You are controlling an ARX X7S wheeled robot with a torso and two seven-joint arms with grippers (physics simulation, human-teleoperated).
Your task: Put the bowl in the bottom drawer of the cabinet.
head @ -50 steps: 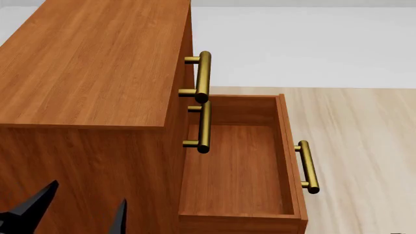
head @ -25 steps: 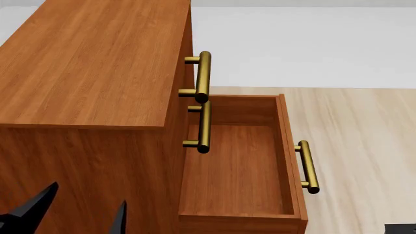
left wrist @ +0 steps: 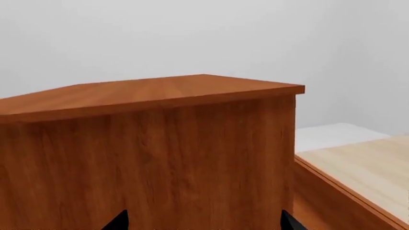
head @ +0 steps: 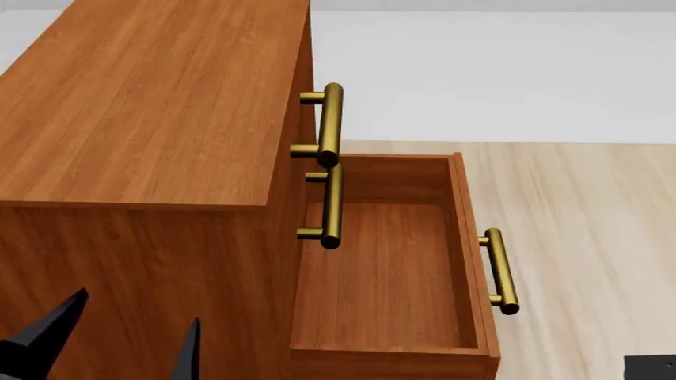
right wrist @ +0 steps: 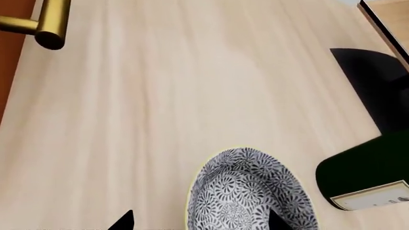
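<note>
The reddish-brown cabinet [head: 148, 103] fills the left of the head view. Its bottom drawer [head: 381, 269] stands pulled out, with nothing inside and its brass handle [head: 499, 271] on the front. The speckled bowl [right wrist: 252, 191] shows only in the right wrist view, sitting upright on the light wooden floor. My right gripper [right wrist: 198, 223] hovers over it, open, with one fingertip [right wrist: 276, 221] above the bowl and the other off to its side. My left gripper [head: 122, 344] is open beside the cabinet's side wall [left wrist: 160, 158], holding nothing.
Close to the bowl are a dark green bottle with a pale label [right wrist: 364, 172] and a black base [right wrist: 374, 81]. The two upper drawers are closed, with their brass handles [head: 329, 127] jutting over the open drawer. A black part [head: 650, 368] shows at the head view's lower right corner.
The left fingertips have risen slightly in the head view. A black part has come into view at the lower right corner. Cabinet and drawer are unmoved.
</note>
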